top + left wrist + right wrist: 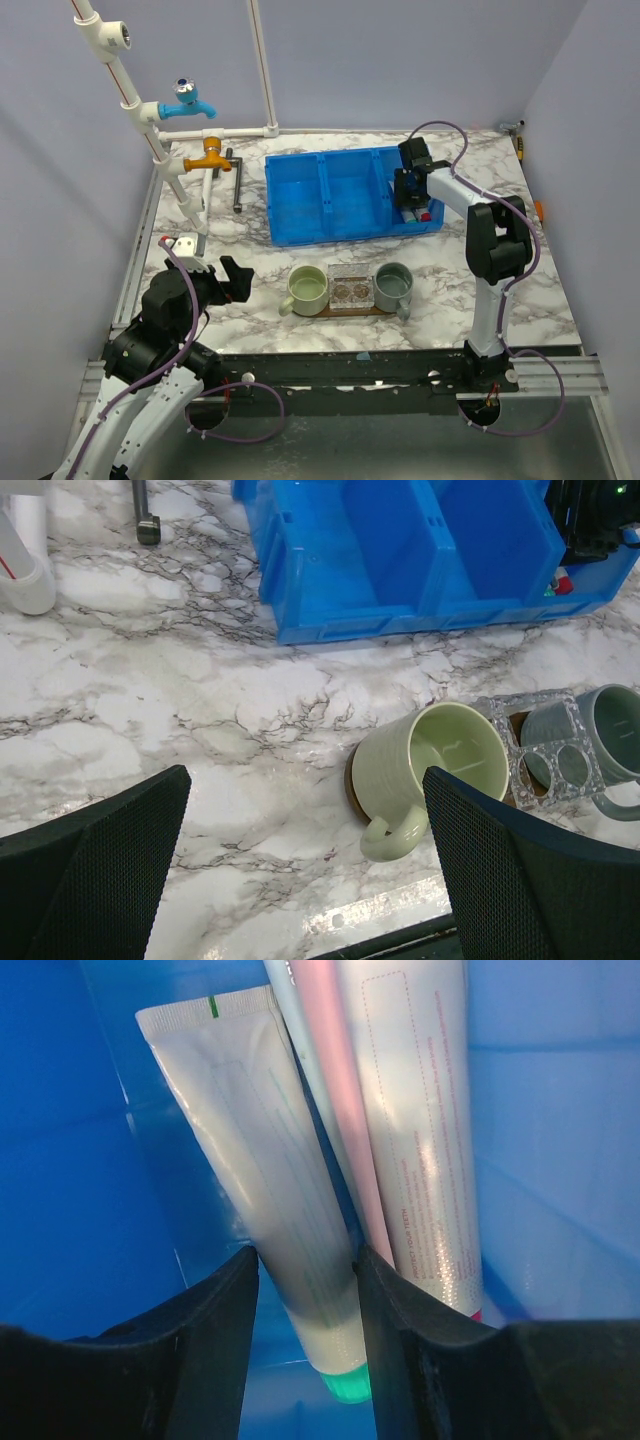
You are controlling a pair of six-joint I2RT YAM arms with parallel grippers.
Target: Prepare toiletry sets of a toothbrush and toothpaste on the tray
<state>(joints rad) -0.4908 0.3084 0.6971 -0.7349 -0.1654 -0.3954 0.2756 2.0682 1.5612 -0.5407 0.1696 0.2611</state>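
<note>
My right gripper is down in the right compartment of the blue bin. Its jaws stand apart on either side of a whitish toothpaste tube with a green cap. Bin floor shows between the left finger and the tube. A pink toothbrush and a second tube with pink print lie just right of it. The dark wooden tray lies at the front middle, mostly covered by cups. My left gripper hovers open and empty over bare marble, left of the tray.
A pale green cup, a clear holder with holes and a grey cup stand on the tray. White pipes with a blue tap and an orange tap rise at the back left. A metal bar lies beside the bin.
</note>
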